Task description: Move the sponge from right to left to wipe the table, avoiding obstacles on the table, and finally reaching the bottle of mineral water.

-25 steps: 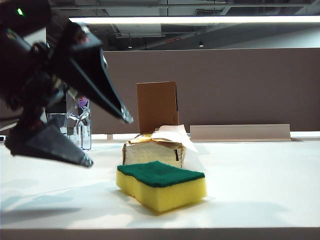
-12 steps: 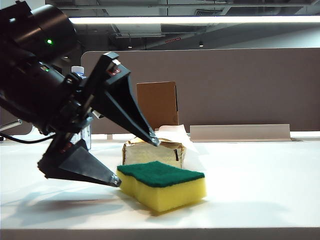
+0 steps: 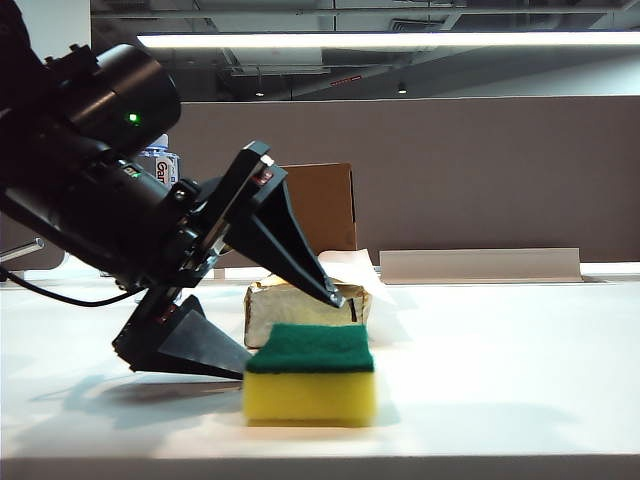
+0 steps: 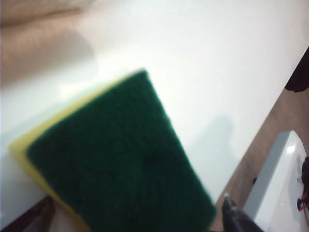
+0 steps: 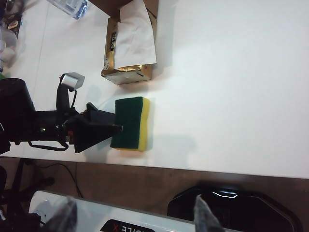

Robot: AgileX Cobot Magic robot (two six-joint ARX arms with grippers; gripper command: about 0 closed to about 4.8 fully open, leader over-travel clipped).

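Observation:
The sponge (image 3: 310,375), yellow with a green top, lies on the white table (image 3: 520,380) near its front edge. My left gripper (image 3: 293,333) reaches down to it from the left, open wide, one finger (image 3: 335,296) beyond the sponge and the other low at its left end. In the left wrist view the sponge (image 4: 116,159) fills the space between the fingertips of the left gripper (image 4: 137,222). The right gripper (image 5: 134,217) hangs open and empty, off the table's near edge. The mineral water bottle (image 3: 160,166) stands at the back left, mostly hidden by the arm.
A tissue pack (image 3: 300,305) sits right behind the sponge, and an upright cardboard box (image 3: 315,205) stands behind the pack. Brown partition panels (image 3: 480,170) close the far side. The right wrist view shows the sponge (image 5: 130,123), pack (image 5: 128,63) and bottle (image 5: 72,7).
The left gripper has come down and rightward from above the table to straddle the sponge. The sponge has turned from a diagonal lie to square-on.

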